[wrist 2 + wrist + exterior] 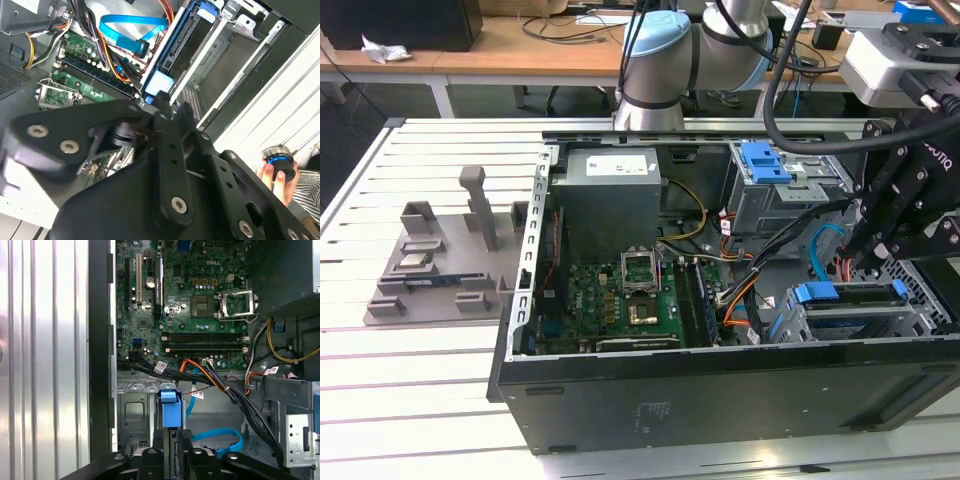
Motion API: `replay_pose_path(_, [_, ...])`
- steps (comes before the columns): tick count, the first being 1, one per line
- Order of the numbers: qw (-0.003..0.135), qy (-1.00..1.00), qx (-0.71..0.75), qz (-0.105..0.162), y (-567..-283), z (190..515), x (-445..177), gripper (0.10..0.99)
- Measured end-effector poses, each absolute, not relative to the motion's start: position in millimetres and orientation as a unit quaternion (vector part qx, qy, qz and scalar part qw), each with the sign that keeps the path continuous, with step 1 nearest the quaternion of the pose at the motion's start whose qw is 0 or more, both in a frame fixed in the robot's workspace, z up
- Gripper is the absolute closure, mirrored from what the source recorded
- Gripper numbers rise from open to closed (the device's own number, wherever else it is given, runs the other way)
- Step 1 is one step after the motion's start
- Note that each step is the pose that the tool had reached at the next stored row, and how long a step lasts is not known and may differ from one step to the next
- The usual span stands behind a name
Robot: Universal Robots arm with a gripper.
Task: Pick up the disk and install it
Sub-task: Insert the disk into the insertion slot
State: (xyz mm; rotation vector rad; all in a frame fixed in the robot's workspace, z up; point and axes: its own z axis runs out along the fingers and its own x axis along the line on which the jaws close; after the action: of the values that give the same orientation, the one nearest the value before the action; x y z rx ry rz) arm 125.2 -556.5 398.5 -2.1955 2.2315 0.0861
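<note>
Hovering over drive bay at computer case (720, 400) corner, gripper (880, 255) above disk (850, 295) standing in bay; jaws' state unclear.

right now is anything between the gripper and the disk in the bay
Nothing visible. In the first wrist view the gripper sits right at the disk, which stands on edge in the drive cage. The blue cable and the wire bundle lie off to the side.

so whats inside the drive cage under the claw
The disk sits edge-up in the drive cage, its blue bracket at the top, with the claw directly over it. An empty slot lies beside it. The disk's lower part is hidden.
</note>
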Motion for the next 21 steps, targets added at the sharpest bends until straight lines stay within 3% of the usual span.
replay_pose_path(2, [0.005,0.713,-0.701,0.027,-556.5,398.5,125.2,0.965])
replay_pose_path(4, [0.005,0.713,-0.701,0.027,-556.5,398.5,125.1,0.98])
replay_pose_path(21, [0.003,0.713,-0.701,0.029,-556.5,382.6,161.7,0.98])
